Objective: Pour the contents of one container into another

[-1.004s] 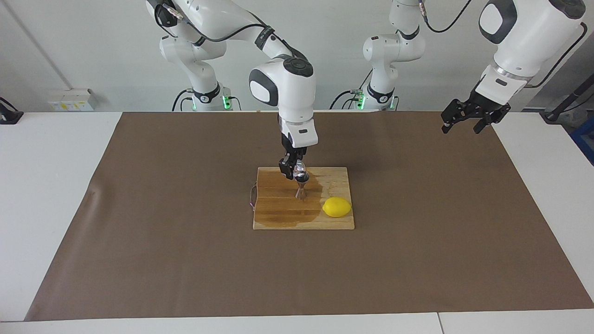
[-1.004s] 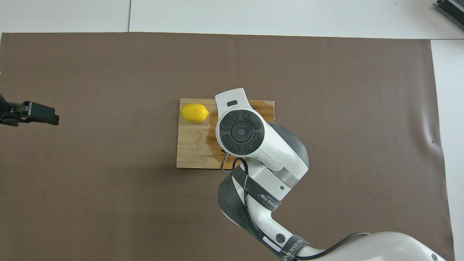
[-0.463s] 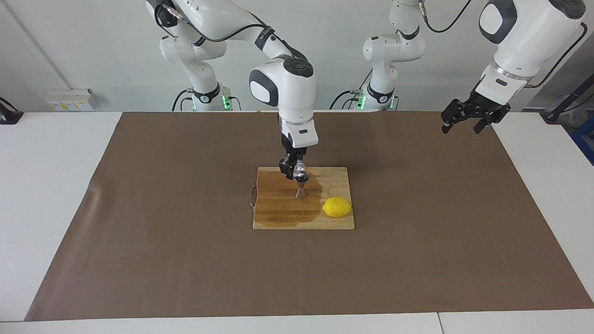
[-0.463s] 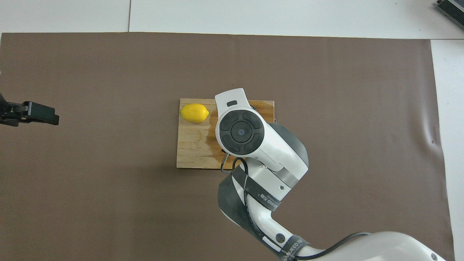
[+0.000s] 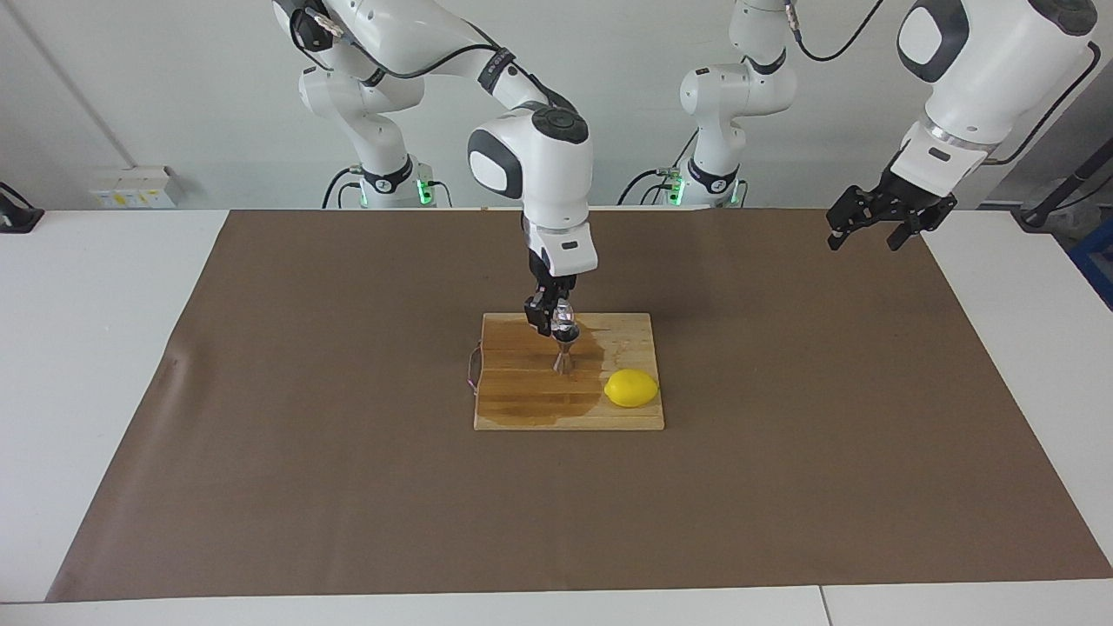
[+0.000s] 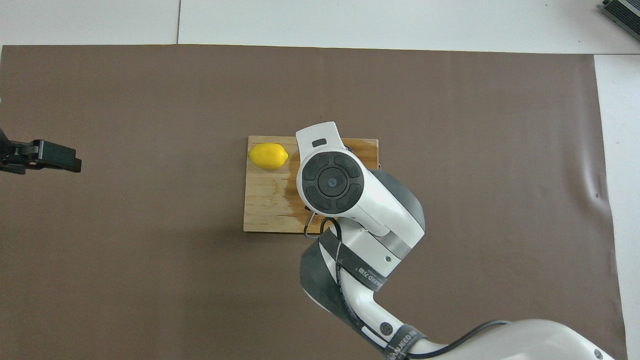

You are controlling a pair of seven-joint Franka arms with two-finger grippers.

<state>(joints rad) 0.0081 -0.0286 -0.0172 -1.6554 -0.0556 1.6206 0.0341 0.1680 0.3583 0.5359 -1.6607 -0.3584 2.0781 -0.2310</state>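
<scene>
Facing view: nearest the robots, the small clear glass cup (image 5: 563, 316) is gripped in the right claw (image 5: 549, 320), tilted directly over the small silver hourglass-shaped metal jigger (image 5: 564, 356). The jigger stands upright on the rectangular wooden board (image 5: 513, 400), amid a dark wet patch. Farther out, an oval yellow lemon (image 5: 631, 388) lies on the board. The left claw (image 5: 876, 228), fingers spread wide, is held waiting over the brown-covered surface (image 5: 304, 487).

A bright yellow lemon (image 5: 631, 388) on a light wooden board (image 5: 522, 409) darkened by a wet brown stain, over a plain brown mat (image 5: 348, 478) on the white table (image 5: 87, 348); a silver jigger (image 5: 564, 357) beside it.
</scene>
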